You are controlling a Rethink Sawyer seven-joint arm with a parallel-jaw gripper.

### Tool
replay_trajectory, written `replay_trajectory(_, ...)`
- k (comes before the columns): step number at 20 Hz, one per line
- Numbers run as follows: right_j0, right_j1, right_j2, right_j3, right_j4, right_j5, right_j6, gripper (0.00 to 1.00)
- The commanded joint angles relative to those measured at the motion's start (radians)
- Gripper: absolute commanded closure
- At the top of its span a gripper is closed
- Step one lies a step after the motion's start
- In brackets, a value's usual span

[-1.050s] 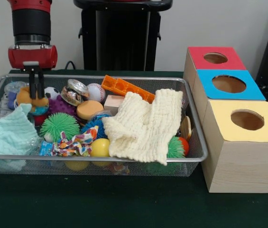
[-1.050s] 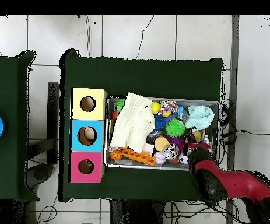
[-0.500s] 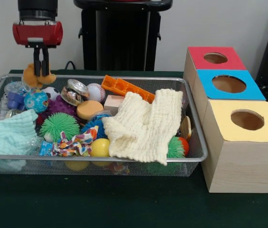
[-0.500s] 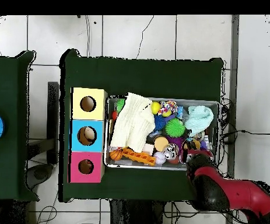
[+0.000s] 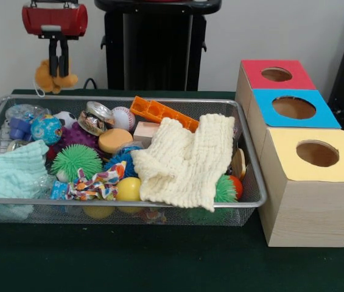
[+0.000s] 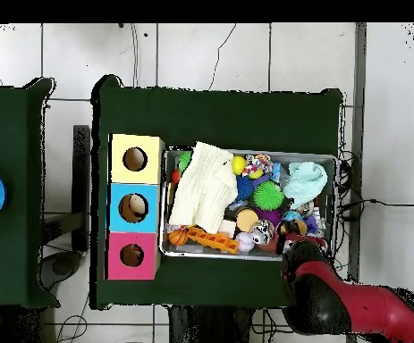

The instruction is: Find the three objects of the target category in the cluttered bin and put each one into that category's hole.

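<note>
The gripper (image 5: pixel 58 66) hung above the far left corner of the wire bin (image 5: pixel 123 199), its two dark fingers (image 5: pixel 63 58) drawn close together and pinching a small orange-brown plush toy (image 5: pixel 55 80) that dangled clear of the bin's rim. In the overhead view the red and black arm (image 6: pixel 335 302) covered the corner of the bin nearest the robot's base, the toy still showing just beyond the arm. Inside the bin, a cream knitted cloth (image 5: pixel 187 161) lay draped over the contents at the end nearest the three-hole box (image 5: pixel 299 146), while a mint cloth (image 5: pixel 10 173) was bunched at the opposite end. Between them sat a green spiky ball (image 5: pixel 76 160), a yellow ball (image 5: pixel 128 188), a baseball (image 5: pixel 123 118), a blue globe ball (image 5: pixel 46 129) and an orange perforated block (image 5: pixel 162 113) lying along the bin's far wall. The box stood just beside the bin, with a red-topped hole (image 5: pixel 276 74), a blue-topped hole (image 5: pixel 293 107) and a yellow-topped hole (image 5: pixel 317 153) in a row.
</note>
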Motion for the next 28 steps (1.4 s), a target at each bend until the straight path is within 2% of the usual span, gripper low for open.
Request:
replay_trajectory(1, 0.056, -0.027, 0.017, 0.053, 0.048, 0.07, 0.096, 1.0)
replay_trajectory(13, 0.229, -0.075, -0.123, 0.137, 0.124, -0.016, 0.207, 1.0)
replay_trajectory(22, 0.237, -0.117, -0.116, 0.193, 0.19, -0.026, 0.199, 1.0)
replay_trajectory(28, 0.304, -0.121, -0.172, 0.217, 0.222, -0.066, 0.218, 1.0)
